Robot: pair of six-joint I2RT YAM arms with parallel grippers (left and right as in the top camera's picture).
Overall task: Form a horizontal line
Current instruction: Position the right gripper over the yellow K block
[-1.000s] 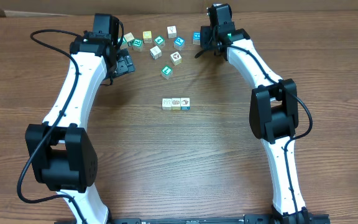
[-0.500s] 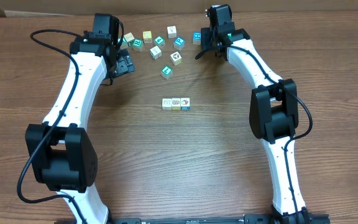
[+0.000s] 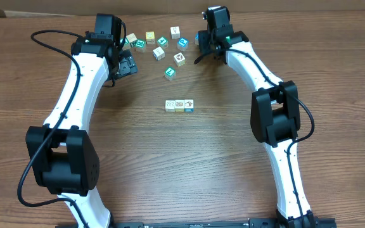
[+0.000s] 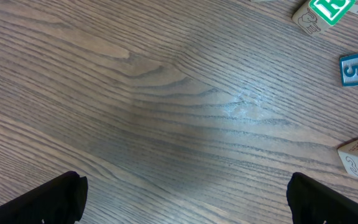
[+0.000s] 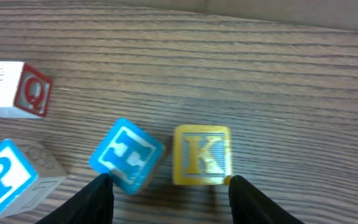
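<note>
The three-cube row (image 3: 179,105) lies left-to-right on the middle of the tabletop (image 3: 189,164), well apart from the right fingers (image 5: 247,199). Those stand half open and empty over a yellow K cube (image 5: 202,155). The left fingers (image 4: 55,199) gape wide, empty.

Brown wood-grain surface (image 3: 189,164), scatter of loose letter cubes (image 3: 159,53) toward its 12 o'clock edge, teal-faced cube (image 3: 170,73) lowest of them, yellow K cube (image 5: 202,155), tilted blue cube (image 5: 127,155) just beside at its 9 o'clock, red Q cube (image 5: 17,90)
</note>
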